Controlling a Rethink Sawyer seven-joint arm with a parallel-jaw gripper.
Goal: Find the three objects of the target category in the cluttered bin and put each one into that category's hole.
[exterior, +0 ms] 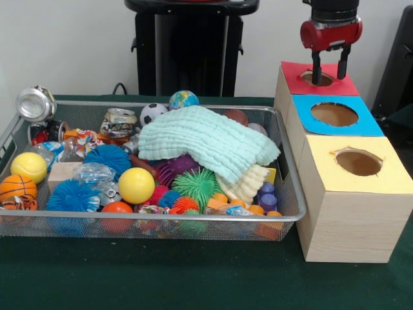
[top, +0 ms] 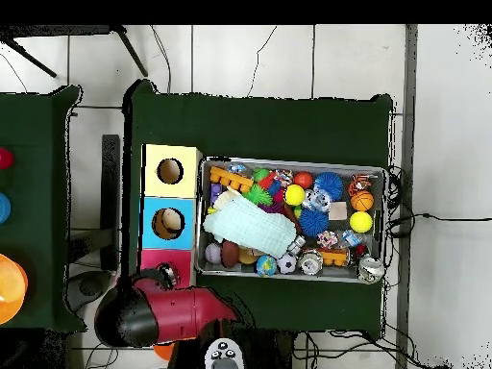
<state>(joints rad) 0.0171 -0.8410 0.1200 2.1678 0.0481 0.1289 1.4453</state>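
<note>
While the gripper point(exterior: 329, 64) hangs right over the red-topped hole point(exterior: 317, 78) in the front view, its two dark fingers point(exterior: 316, 67) point straight down with a gap between them, nothing held. Three wooden boxes run in a row beside the wire bin point(exterior: 289, 194): red top far, blue top point(exterior: 334, 114) middle, yellow top point(exterior: 359, 162) nearest the camera. Row's long axis runs front to back along the bin's right wall. Bin is packed: mint cloth point(exterior: 206, 142) draped over the middle, cream cloth point(exterior: 248, 183) under it, yellow ball point(exterior: 136, 185), basketball point(exterior: 17, 190), tennis ball point(exterior: 29, 167), spiky blue balls point(exterior: 107, 159), soccer ball point(exterior: 152, 113), globe ball point(exterior: 184, 99), cans point(exterior: 120, 121). Which category is the target cannot be told. Open green table point(exterior: 161, 278) in front of the bin.

Overhead view: boxes sit touching the bin's point(top: 293, 160) left side, yellow hole point(top: 170, 171) top, blue hole point(top: 168, 223) middle, red hole point(top: 165, 273) mostly hidden under the red arm point(top: 173, 312). Gripper itself is hidden here. Mint cloth point(top: 252, 227) lies lower left in the bin, long axis tilted diagonally. Clear table strip above the bin, narrow strip to the right
</note>
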